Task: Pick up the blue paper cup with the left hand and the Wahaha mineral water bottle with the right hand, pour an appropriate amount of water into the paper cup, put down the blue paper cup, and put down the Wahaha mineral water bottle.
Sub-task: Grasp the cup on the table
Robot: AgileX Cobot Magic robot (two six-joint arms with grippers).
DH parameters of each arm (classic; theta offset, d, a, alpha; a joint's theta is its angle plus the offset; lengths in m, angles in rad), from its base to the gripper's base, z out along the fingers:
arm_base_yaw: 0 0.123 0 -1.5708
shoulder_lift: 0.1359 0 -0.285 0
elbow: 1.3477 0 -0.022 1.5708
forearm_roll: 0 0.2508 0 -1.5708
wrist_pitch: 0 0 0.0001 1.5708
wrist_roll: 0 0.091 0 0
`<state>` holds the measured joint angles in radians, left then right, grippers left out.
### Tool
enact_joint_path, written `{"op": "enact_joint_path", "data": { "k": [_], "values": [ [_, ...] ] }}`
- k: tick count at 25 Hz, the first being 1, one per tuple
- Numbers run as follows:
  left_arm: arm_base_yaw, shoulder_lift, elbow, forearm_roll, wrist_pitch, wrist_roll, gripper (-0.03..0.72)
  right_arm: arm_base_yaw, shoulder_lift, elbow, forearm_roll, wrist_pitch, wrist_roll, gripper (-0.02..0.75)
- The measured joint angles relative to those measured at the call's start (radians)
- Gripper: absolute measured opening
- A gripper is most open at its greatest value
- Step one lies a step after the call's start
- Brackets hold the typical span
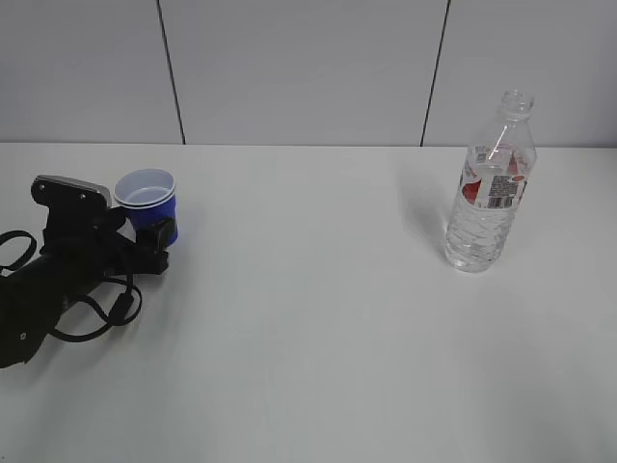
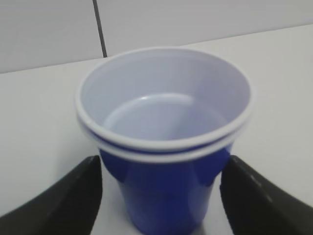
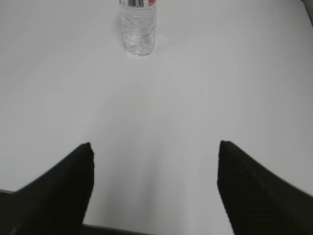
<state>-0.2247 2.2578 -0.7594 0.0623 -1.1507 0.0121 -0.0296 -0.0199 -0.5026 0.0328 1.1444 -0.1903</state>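
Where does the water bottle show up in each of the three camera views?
Exterior view: the Wahaha mineral water bottle stands upright at the right, on the white table.
Left wrist view: not in it; only the blue paper cup shows.
Right wrist view: top centre, far ahead of the open jaws, its upper part cut off.
Shared landmark: the white table.

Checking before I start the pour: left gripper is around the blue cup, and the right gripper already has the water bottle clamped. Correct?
Not quite. The left gripper does straddle the blue paper cup, but the right gripper is open and short of the Wahaha bottle, with bare table between them. The right wrist view shows this; in the exterior view the bottle stands alone.
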Motion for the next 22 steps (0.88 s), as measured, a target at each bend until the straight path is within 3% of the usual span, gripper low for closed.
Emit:
{"op": "enact_joint_path", "data": {
  "k": [22],
  "values": [
    [0.000,0.060,-0.074,0.020,0.000,-0.034,0.568,0.000,0.000,0.000,0.002,0.000,0.000,0.587]
  ]
}}
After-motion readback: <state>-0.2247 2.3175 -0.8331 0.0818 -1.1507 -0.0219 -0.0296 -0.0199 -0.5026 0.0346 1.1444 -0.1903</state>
